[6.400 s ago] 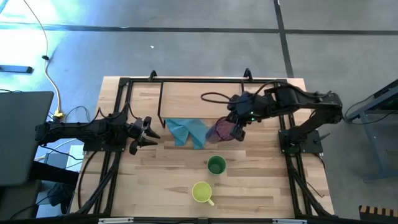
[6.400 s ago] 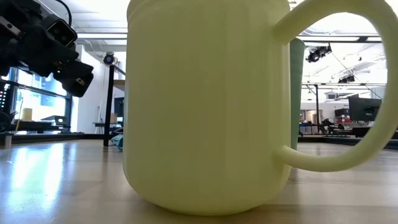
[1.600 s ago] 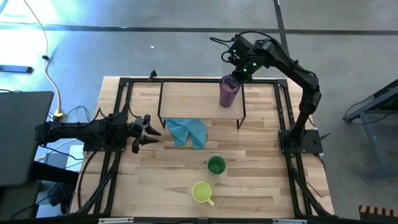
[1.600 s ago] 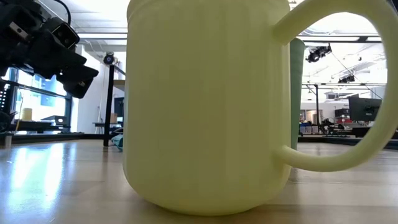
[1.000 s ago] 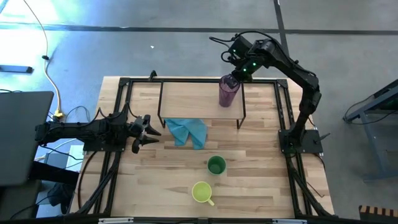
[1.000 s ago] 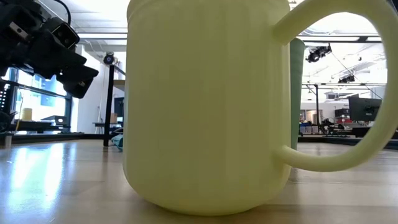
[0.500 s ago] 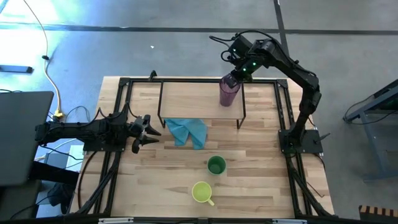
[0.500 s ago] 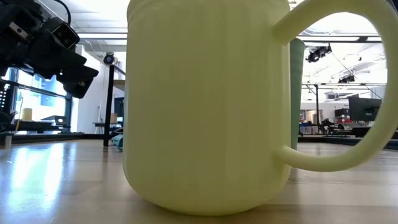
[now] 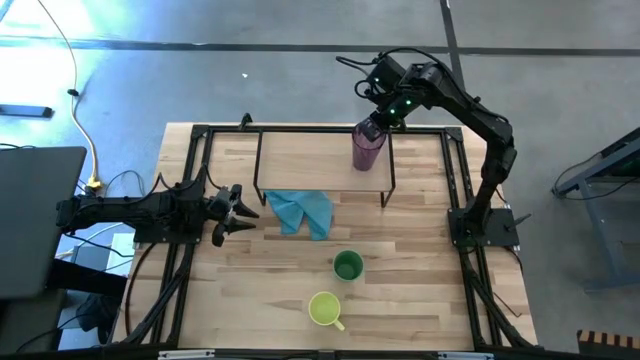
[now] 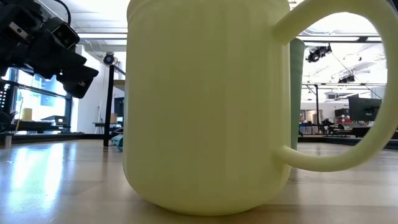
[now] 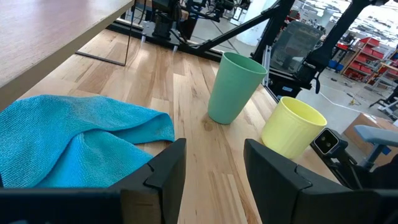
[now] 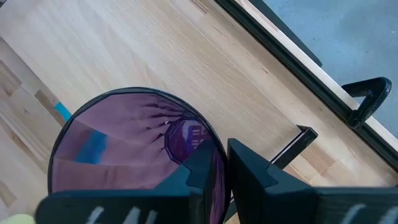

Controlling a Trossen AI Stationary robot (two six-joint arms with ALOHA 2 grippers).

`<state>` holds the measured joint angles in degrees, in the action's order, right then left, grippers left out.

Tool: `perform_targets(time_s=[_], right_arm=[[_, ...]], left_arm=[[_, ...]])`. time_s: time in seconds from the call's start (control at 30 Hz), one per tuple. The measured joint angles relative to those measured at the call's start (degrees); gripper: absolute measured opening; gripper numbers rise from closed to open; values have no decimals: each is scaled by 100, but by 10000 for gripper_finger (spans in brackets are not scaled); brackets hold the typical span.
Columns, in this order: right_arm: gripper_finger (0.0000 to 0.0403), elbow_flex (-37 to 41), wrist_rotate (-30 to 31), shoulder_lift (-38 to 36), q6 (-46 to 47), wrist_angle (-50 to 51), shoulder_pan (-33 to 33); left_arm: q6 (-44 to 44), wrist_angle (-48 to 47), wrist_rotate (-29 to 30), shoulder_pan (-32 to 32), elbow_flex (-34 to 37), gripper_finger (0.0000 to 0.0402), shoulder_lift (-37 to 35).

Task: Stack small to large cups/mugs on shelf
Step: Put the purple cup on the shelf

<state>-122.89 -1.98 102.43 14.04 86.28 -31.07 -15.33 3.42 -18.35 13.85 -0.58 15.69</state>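
The purple tumbler (image 9: 366,148) stands upright by its base on the right part of the shelf (image 9: 310,155). My right gripper (image 9: 372,128) is over it, pointing steeply down, its fingers on either side of the rim (image 12: 214,146) with a narrow gap between them. The green cup (image 9: 347,266) and the yellow-green mug (image 9: 324,308) stand upright on the table's near half. My left gripper (image 9: 240,213) waits open at the table's left, level, with nothing between its fingers (image 11: 214,168). My right gripper (image 12: 226,165) comes from above with one finger (image 12: 199,171) inside the tumbler and the other (image 12: 261,177) outside, at the rim's far right part. I cannot tell whether either finger touches the wall. The tumbler stands upright on the shelf.
A light blue cloth (image 9: 303,210) lies crumpled on the table at the shelf's front edge, right of my left gripper. Black rails (image 9: 195,190) run along the table's sides and far edge. The mug (image 10: 205,106) fills most of the low view, the green cup (image 10: 297,93) behind it.
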Motion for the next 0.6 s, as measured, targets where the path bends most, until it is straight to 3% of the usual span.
perform_targets(time_s=[0.4,0.6], right_arm=[[104,0,0,0,-6,0,0],[110,0,0,0,-7,0,0]], left_arm=[[0,0,0,-2,1,150,1],[0,0,0,-2,0,150,-1]])
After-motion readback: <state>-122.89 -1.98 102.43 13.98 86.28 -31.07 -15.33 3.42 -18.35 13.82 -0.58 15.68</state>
